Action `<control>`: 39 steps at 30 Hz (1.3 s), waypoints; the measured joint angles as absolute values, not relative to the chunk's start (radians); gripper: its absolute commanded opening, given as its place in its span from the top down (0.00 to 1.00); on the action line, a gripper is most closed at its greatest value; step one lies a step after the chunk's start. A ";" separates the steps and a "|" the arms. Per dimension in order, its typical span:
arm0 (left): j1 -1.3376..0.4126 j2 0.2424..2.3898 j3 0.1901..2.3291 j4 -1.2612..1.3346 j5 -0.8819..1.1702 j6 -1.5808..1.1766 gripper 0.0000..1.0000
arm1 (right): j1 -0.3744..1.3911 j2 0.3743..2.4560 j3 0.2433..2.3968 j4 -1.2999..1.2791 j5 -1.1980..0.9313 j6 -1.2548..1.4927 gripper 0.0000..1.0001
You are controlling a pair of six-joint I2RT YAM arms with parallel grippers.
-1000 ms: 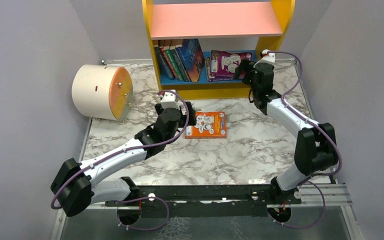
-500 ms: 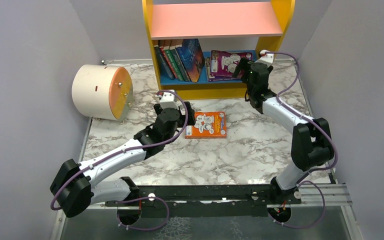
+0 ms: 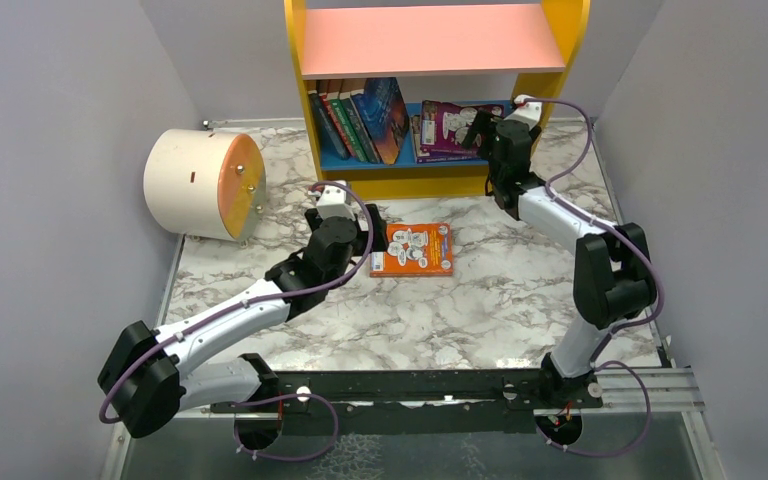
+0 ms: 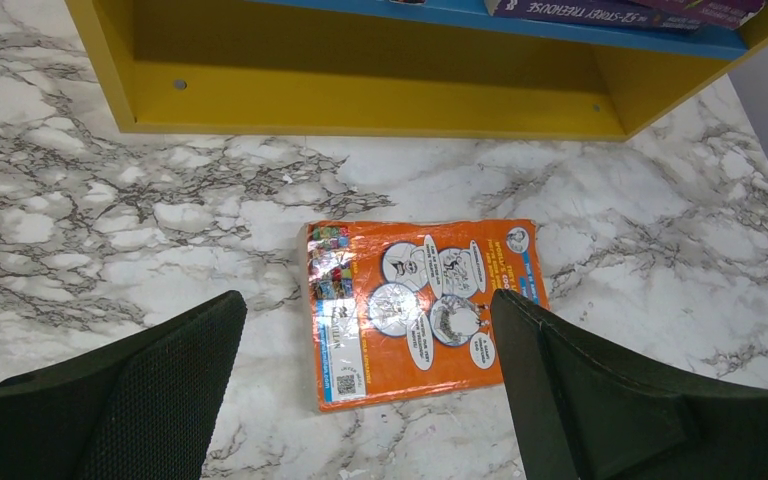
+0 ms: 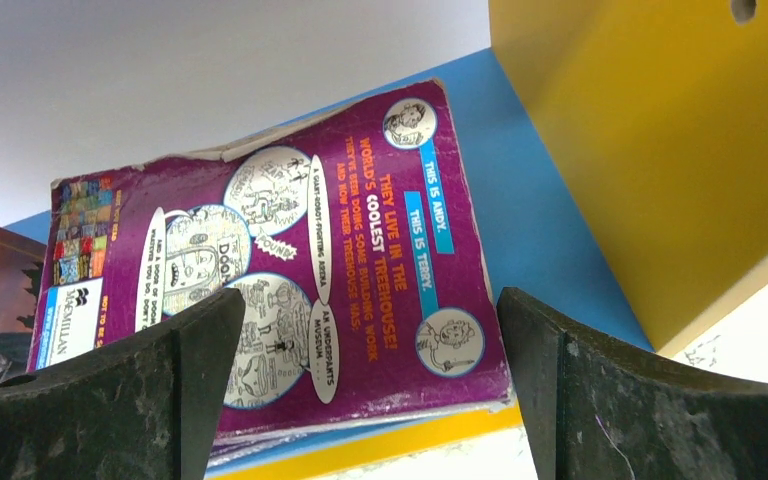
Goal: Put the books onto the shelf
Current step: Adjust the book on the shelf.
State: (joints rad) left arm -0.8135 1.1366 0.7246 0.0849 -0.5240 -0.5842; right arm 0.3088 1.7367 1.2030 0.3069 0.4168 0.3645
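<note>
Shelf point(image 3: 566, 30): top cut off. Upright books point(image 3: 355, 122): tops hidden under pink board point(image 3: 420, 40); spine titles too small. Purple book point(image 3: 448, 128): right end behind right gripper point(image 3: 480, 132).

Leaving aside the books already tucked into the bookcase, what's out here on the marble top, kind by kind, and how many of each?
Robot arms: 2
Orange book, lying loose: 1
Bookcase: 1
Cream cylinder: 1
Total: 5

One book point(image 3: 412, 249) lies on the table point(image 3: 500, 300) before the shelf point(image 3: 440, 186) (other books point(image 3: 360, 120) inside).
</note>
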 measured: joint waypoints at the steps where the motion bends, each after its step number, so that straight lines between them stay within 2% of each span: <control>1: -0.813 1.133 0.723 0.084 -0.524 -0.584 0.12 | 0.309 1.742 1.210 0.308 0.416 0.362 0.05; 31: -0.793 1.105 0.705 0.081 -0.524 -0.584 0.12 | 0.308 1.807 1.259 0.353 0.307 0.334 0.06; 39: -0.791 1.104 0.705 0.081 -0.524 -0.584 0.12 | 0.308 1.807 1.258 0.361 0.301 0.336 0.03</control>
State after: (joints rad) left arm -0.7910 1.1042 0.7052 0.0807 -0.5240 -0.5842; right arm 0.3077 1.8069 1.2579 0.3607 0.3008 0.3355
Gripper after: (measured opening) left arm 0.878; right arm 0.951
